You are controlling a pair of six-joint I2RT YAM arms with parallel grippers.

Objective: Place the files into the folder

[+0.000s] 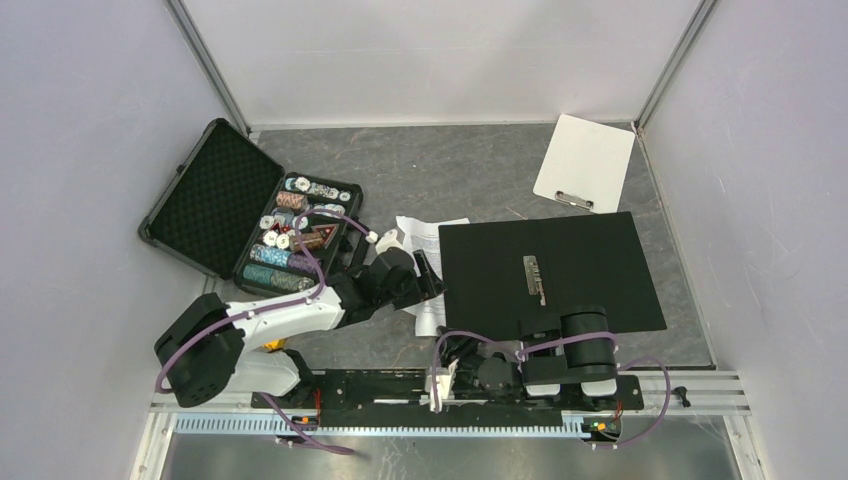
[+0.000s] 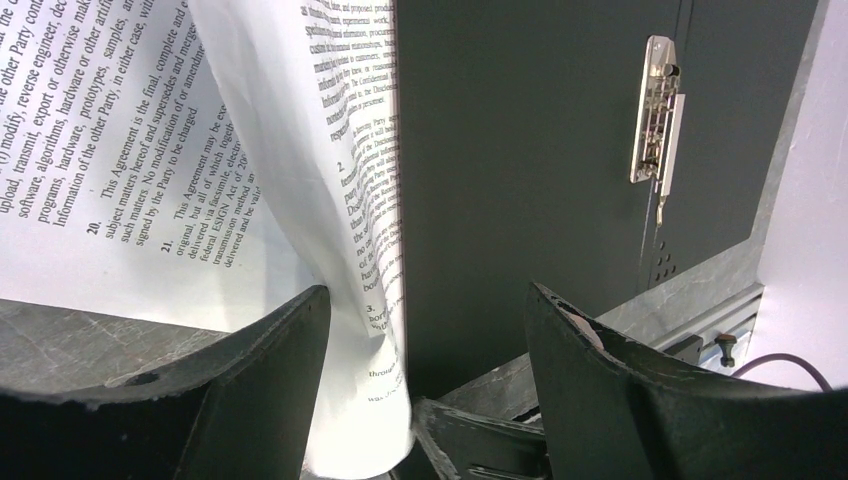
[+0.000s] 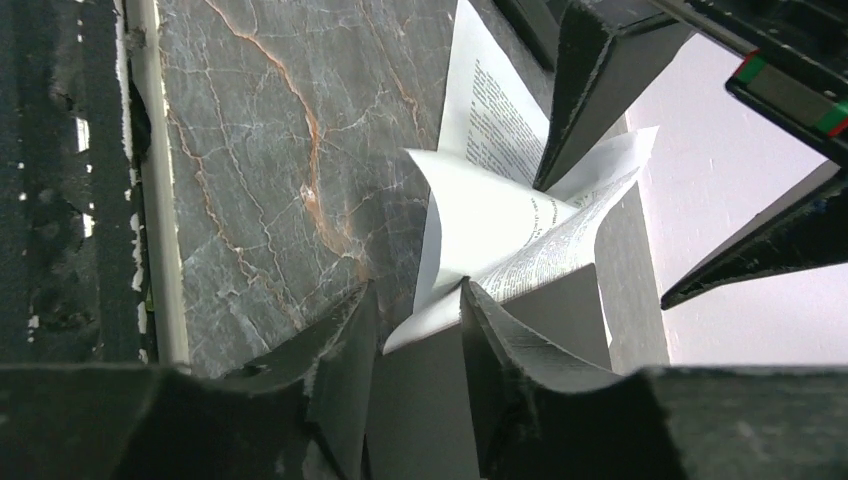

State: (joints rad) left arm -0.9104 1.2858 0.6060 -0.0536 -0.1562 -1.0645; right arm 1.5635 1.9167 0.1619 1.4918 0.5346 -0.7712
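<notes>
The folder (image 1: 590, 260) lies open and flat at centre right, black inside up, with its metal clip (image 1: 534, 275) at the spine. The files (image 1: 428, 235), white printed sheets, lie at its left edge. In the left wrist view one sheet (image 2: 330, 150) curls up against the folder's edge (image 2: 520, 150). My left gripper (image 1: 432, 275) is open at that edge (image 2: 425, 330), the curled sheet beside its left finger. My right gripper (image 1: 447, 345) is at the folder's near left corner. Its jaws (image 3: 420, 300) stand apart over the black cover (image 3: 540, 320), with the curled sheets (image 3: 490, 200) just beyond.
An open black case of chips (image 1: 270, 225) stands at the left. A white clipboard (image 1: 583, 160) lies at the back right. A metal rail (image 1: 700, 385) runs along the near edge. Walls close in on three sides.
</notes>
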